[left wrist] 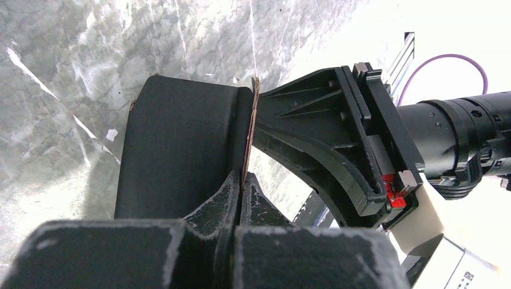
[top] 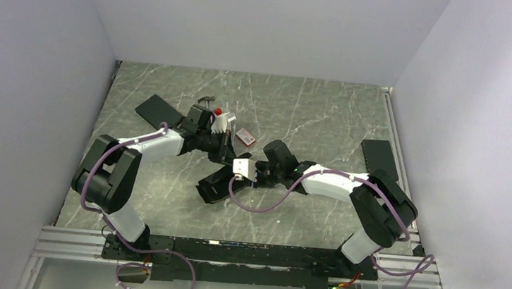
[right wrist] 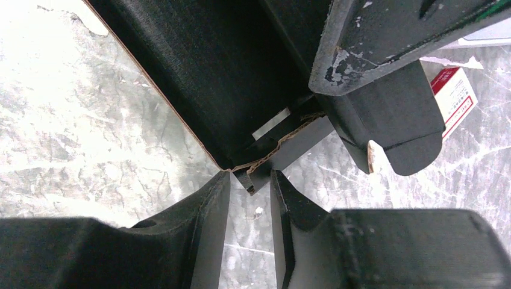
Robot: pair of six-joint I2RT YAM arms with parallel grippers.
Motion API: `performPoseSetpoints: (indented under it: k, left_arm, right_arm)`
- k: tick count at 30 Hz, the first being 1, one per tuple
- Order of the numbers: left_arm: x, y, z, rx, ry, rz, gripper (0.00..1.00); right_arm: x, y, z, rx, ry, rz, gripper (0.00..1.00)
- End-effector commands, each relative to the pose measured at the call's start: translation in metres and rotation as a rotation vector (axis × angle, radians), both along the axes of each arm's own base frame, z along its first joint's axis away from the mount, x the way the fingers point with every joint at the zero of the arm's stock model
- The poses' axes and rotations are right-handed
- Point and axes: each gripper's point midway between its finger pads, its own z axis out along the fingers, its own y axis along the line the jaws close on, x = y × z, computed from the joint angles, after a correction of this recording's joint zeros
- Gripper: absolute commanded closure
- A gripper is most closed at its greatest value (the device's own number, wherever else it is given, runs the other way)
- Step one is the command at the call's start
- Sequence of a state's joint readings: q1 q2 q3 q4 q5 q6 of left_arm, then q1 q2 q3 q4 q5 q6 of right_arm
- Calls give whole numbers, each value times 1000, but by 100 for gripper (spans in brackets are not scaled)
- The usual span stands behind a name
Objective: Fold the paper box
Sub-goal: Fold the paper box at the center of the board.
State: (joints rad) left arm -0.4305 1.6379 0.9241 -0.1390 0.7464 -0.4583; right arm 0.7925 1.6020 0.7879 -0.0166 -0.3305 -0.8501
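Surroundings: plain white walls close in a grey, marble-patterned tabletop [top: 313, 114] on the left, right and far sides.
Paper box: the matte black, thin die-cut cardboard paper box [top: 215, 183] lies part-folded near the middle of the tabletop, between the two arms. Its lower end rests on the surface, and one panel stands up where the fingers meet it.
Left fingers: the left fingers [left wrist: 217, 201] are pressed together on the thin, brown-cored edge of that upright panel, with no gap showing between them.
Right fingers: the right fingers [right wrist: 211, 205] stand a little apart, with marble showing through the gap. A folded corner of the box and a small tab sit right at their tips, the tab between them and not clamped. Whether either tip touches the cardboard cannot be told.
Arms: both reach inward from the near edge, and their wrists come close together over the box.
Other things: one plain black rectangular slab [top: 154, 110] lies at the far left, and a second black slab [top: 379, 156] lies near the right edge. A small red-and-white card [top: 244, 137] lies just beyond the box, and the small grey object [top: 206, 99] farther off is a hammer.
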Motion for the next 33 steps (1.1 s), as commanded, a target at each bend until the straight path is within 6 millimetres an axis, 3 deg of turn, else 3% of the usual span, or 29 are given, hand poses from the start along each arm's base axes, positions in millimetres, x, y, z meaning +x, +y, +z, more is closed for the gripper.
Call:
performPoseSetpoints:
  k: [1,23,33]
  left_arm:
    - [7,8,-4,31,-2,76,100]
    - [4,-2,32,-204,2,80,100]
    - [0,-1,33,-228,17,83,100]
  right_arm:
    - [-7,31,27,139,-19,76,67]
    - [3,27,32,139,-99,71,61]
    - [-3,26,32,140,-104,116,58]
